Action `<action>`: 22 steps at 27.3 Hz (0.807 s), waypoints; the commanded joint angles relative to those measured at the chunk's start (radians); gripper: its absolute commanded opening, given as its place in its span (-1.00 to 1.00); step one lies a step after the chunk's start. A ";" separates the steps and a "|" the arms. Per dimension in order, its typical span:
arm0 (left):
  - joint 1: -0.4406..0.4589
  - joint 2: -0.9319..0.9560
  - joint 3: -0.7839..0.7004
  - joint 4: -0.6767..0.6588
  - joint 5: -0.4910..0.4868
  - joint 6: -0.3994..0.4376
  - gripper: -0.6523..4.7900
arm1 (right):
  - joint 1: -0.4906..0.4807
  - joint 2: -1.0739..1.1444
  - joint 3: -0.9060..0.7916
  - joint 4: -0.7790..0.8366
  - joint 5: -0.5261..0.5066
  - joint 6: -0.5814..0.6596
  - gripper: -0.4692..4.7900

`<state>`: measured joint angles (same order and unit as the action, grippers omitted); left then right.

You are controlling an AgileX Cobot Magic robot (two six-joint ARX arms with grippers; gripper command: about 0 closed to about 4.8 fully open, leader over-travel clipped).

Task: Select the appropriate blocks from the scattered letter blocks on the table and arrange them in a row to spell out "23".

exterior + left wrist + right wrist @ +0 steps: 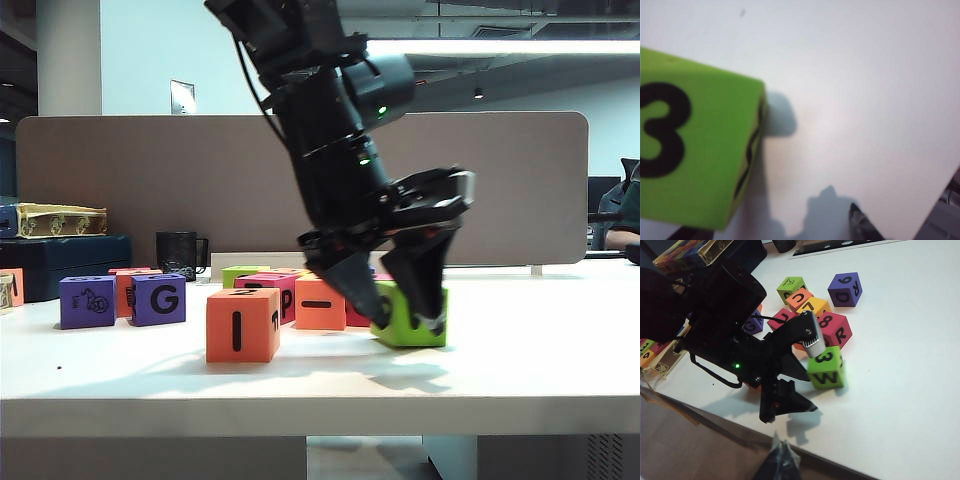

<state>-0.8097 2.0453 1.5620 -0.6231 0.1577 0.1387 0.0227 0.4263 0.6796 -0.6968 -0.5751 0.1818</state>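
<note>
One lime green foam cube (826,371) is what you are handling now. It sits flat on the large white tabletop (540,340), near the front edge and just clear of the cluster of other cubes. Its top face reads "3" and one side reads "W". Judge it light and soft: it should give under the pads, so squeeze gently. Take it across two opposite side faces, low enough that it cannot pivot, and keep the "3" uncovered.

The left gripper (398,315) is down around this cube with its jaws apart. One finger is close against the cube and the other stands clear of it, so nothing is clamped.

A big orange foam cube (243,324) nearby shows "I" on its front. Behind are a purple foam cube (158,298) reading "G" and a pink foam cube (835,327) reading "8" and "R".

The right gripper (780,462) hangs off the table's edge, its jaws shut.
</note>
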 commanded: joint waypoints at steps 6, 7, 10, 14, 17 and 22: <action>-0.051 -0.004 0.044 -0.013 0.026 0.003 0.46 | 0.000 0.001 0.002 0.012 0.001 -0.003 -0.83; -0.051 -0.004 0.058 -0.045 0.027 0.002 0.46 | 0.000 0.001 0.002 0.011 0.001 -0.003 -0.82; -0.051 -0.004 0.108 -0.166 0.026 0.003 0.46 | 0.000 0.001 0.002 0.010 0.001 -0.003 -0.83; -0.049 -0.004 0.183 -0.255 0.011 0.002 0.46 | 0.000 0.001 0.000 0.010 0.000 -0.003 -0.83; -0.048 -0.004 0.212 -0.213 -0.048 -0.023 0.46 | 0.000 0.001 -0.006 0.010 0.000 -0.003 -0.83; -0.047 0.005 0.210 -0.068 -0.184 -0.193 0.60 | 0.000 0.001 -0.010 0.010 0.000 -0.003 -0.82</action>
<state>-0.8589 2.0495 1.7725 -0.7231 -0.0128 -0.0204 0.0227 0.4259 0.6674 -0.7002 -0.5755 0.1818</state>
